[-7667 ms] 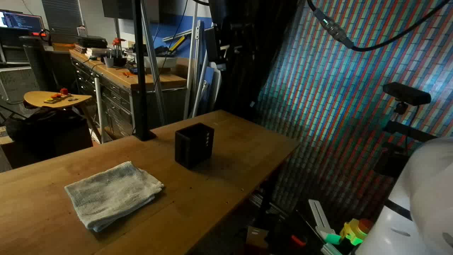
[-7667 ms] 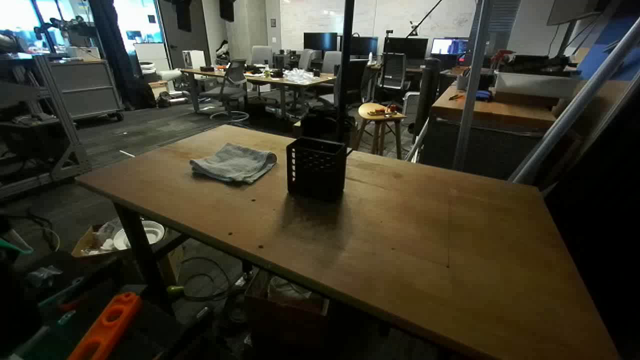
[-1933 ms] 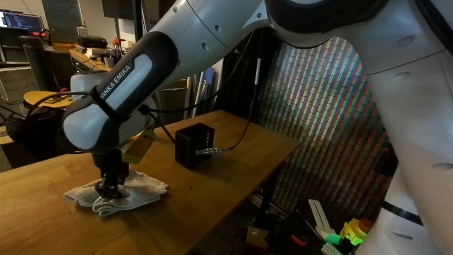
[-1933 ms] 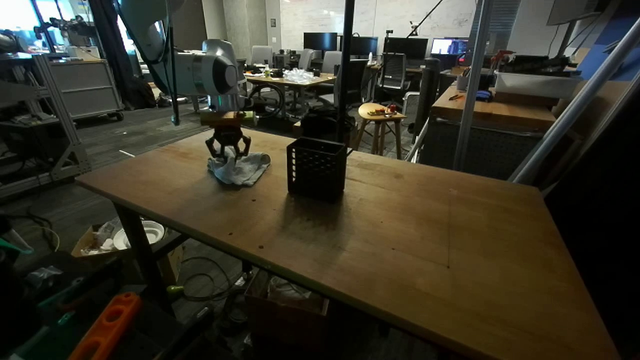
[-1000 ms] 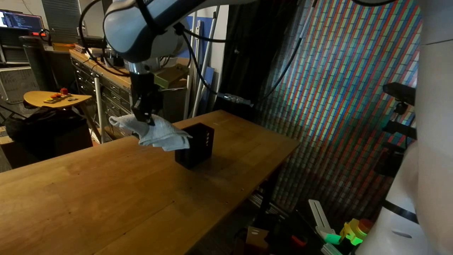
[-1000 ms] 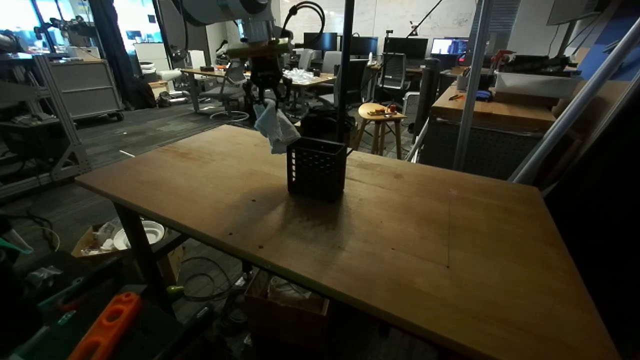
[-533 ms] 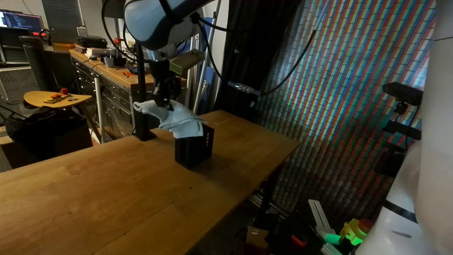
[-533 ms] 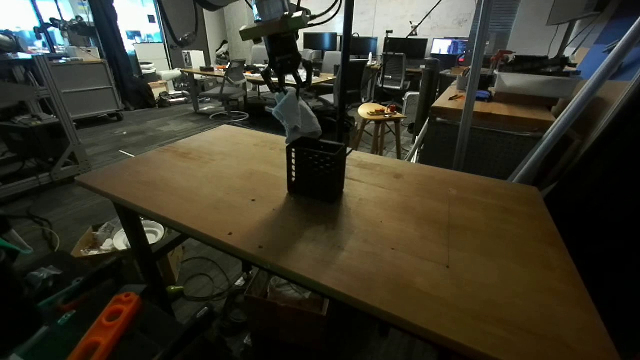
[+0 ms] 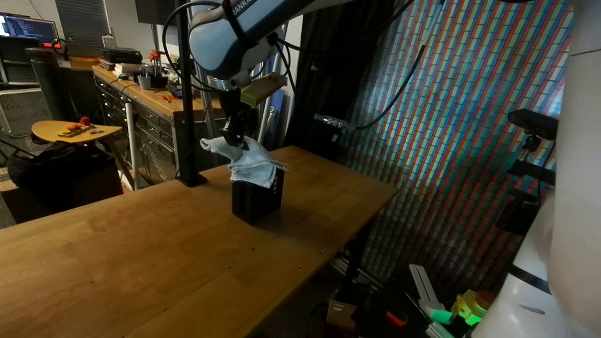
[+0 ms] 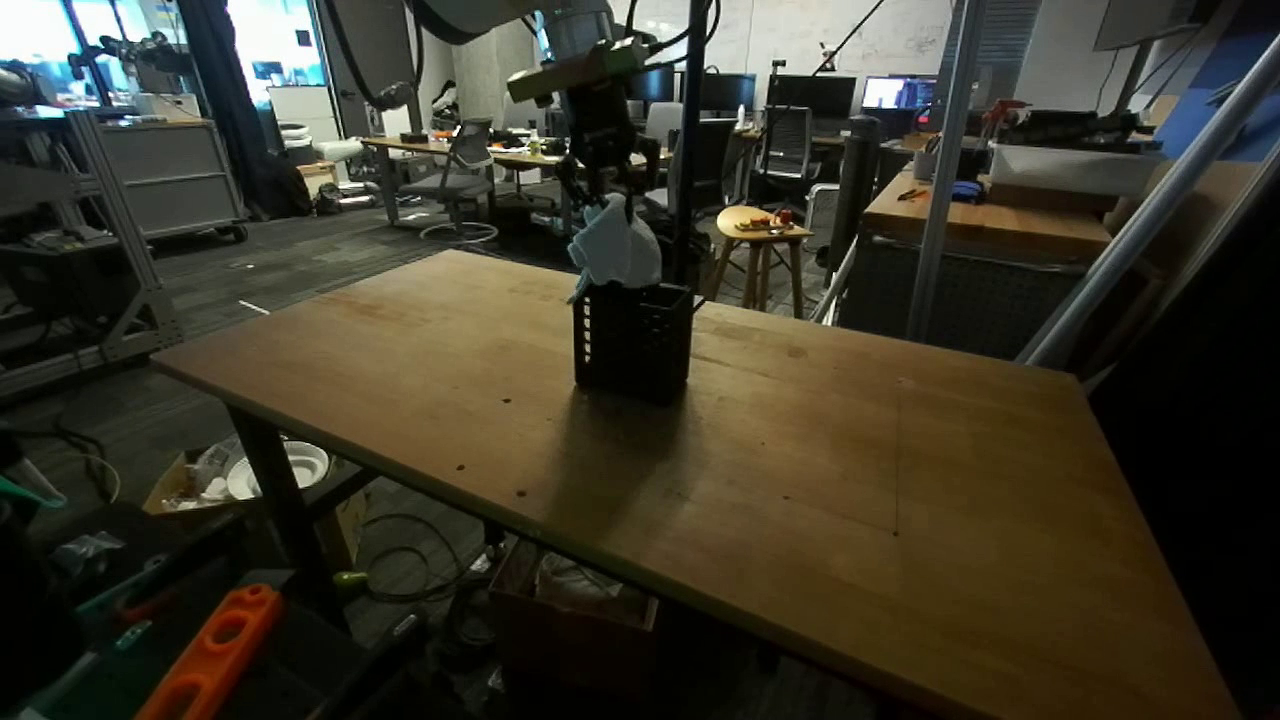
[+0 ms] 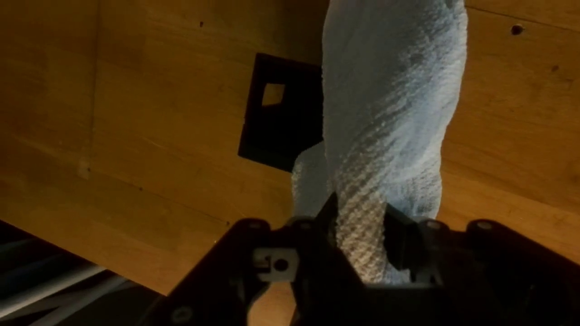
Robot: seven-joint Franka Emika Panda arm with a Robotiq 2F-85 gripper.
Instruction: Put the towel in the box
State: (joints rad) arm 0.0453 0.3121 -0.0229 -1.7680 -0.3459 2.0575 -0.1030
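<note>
In an exterior view, we find the pale towel (image 9: 257, 162) off the wooden tabletop (image 9: 141, 253) and up at the top of the perforated black box (image 9: 253, 202), its lower folds hiding the opening. One corner pokes out to the left of the box, and the black gripper (image 9: 237, 142) is pinched down on the cloth above it. We take the grasping, lifting and most of the carrying as done.

In an exterior view, we see the towel (image 10: 622, 250) hanging as a bunched hump above the box (image 10: 632, 350), with a thin end dangling by one corner of the rim. We cannot tell whether any fold dips below the rim or touches it; the bulk is plainly above, so we judge the placing not yet done.

In the wrist view, we make out the towel (image 11: 389, 104) clamped between both finger pads (image 11: 398, 235) and hiding one side of the box (image 11: 260, 156), while the rest of the opening shows beside it. What is left, we judge: shift the cloth a little toward that visible part, lower it until the loose corners fall inside, let go, and back off.
</note>
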